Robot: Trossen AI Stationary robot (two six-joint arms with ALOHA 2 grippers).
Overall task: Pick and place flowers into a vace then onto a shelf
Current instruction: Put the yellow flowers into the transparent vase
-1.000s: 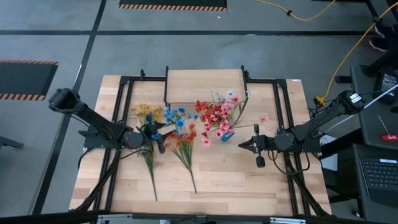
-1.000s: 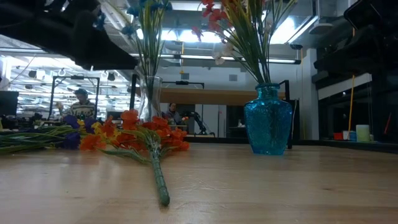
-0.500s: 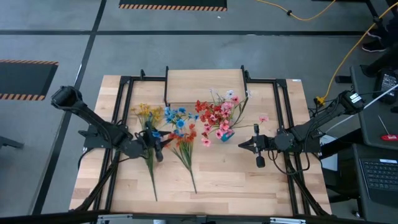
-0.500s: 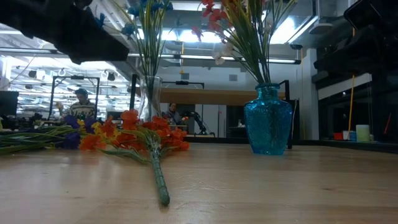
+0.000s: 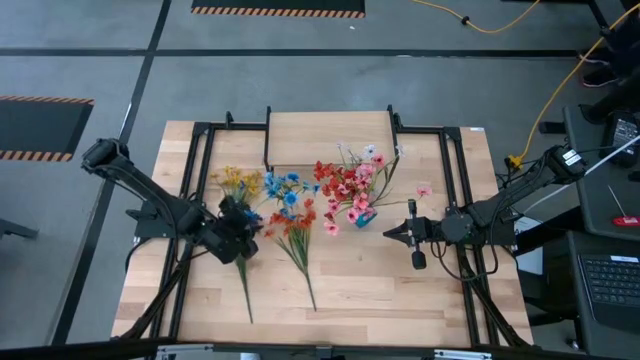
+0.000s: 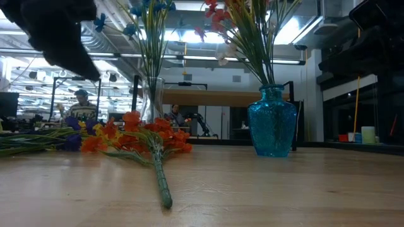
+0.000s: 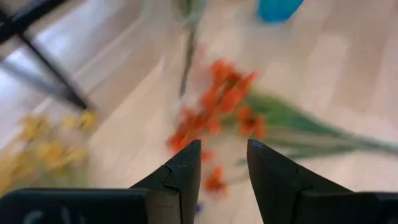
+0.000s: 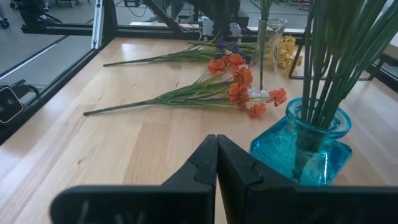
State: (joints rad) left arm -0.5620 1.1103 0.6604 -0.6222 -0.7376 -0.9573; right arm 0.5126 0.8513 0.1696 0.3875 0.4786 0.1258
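Left tool (image 5: pixel 238 243) had swung down beside the orange spray (image 5: pixel 293 228), fingers narrowing but still apart on nothing, and the purple spray below looked next.

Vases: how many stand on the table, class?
2: a blue glass vase holding red and pink flowers near the table's middle, and a clear glass vase holding blue flowers to its left. None seems hidden.

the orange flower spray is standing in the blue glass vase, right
No. The orange-blossomed spray lies flat on the wooden tabletop, as the low view shows. The blue glass vase holds other green-stemmed flowers.
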